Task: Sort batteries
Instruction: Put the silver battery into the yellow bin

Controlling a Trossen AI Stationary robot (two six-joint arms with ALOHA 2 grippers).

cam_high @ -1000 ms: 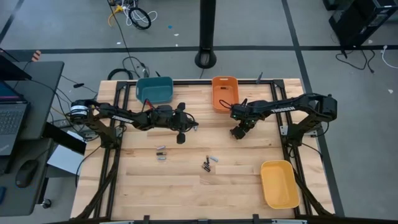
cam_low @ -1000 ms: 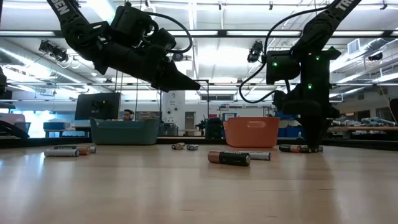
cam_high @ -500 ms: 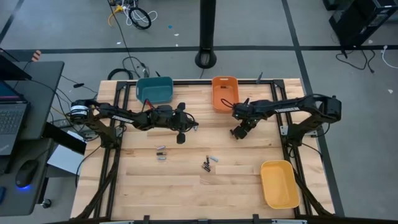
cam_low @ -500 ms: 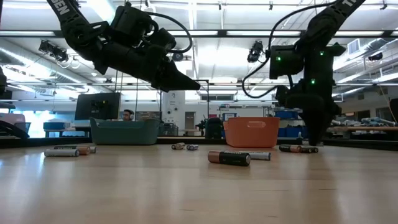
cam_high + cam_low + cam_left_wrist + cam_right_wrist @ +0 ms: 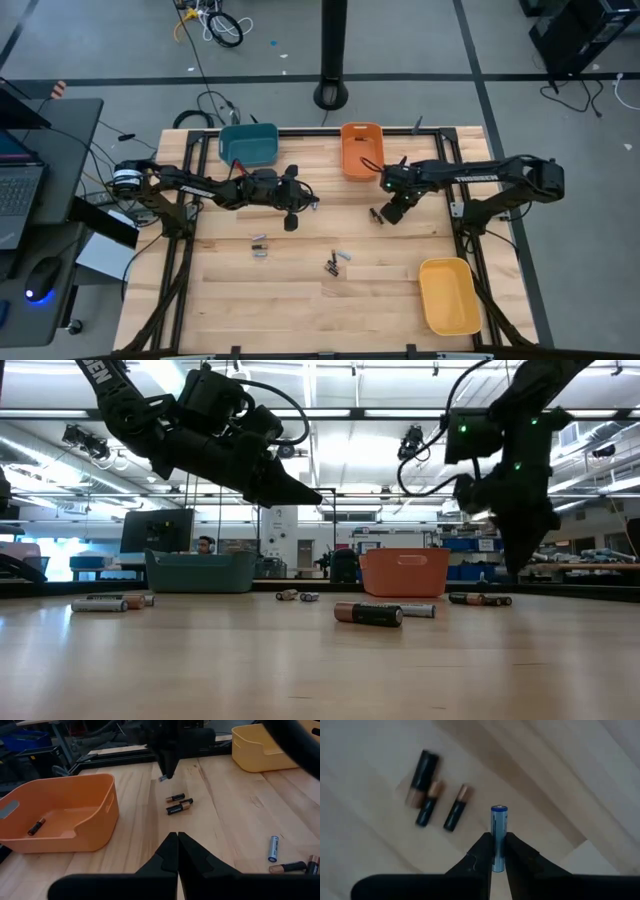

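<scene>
Right gripper (image 5: 498,851) pinches a blue-tipped battery (image 5: 498,837), above three dark batteries (image 5: 427,809) near the orange bin (image 5: 361,148). Left gripper (image 5: 177,851), pressed together, waits mid-table.

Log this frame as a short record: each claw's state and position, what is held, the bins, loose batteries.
right claw: shut on a blue-and-silver cylindrical battery, lifted above the table beside the orange plastic bin
left claw: shut, empty, raised over table centre
orange bin contents: one dark battery
teal plastic bin: contents unclear
yellow plastic bin: appears empty
loose batteries: three dark copper-tipped ones below the right claw; others mid-table
</scene>
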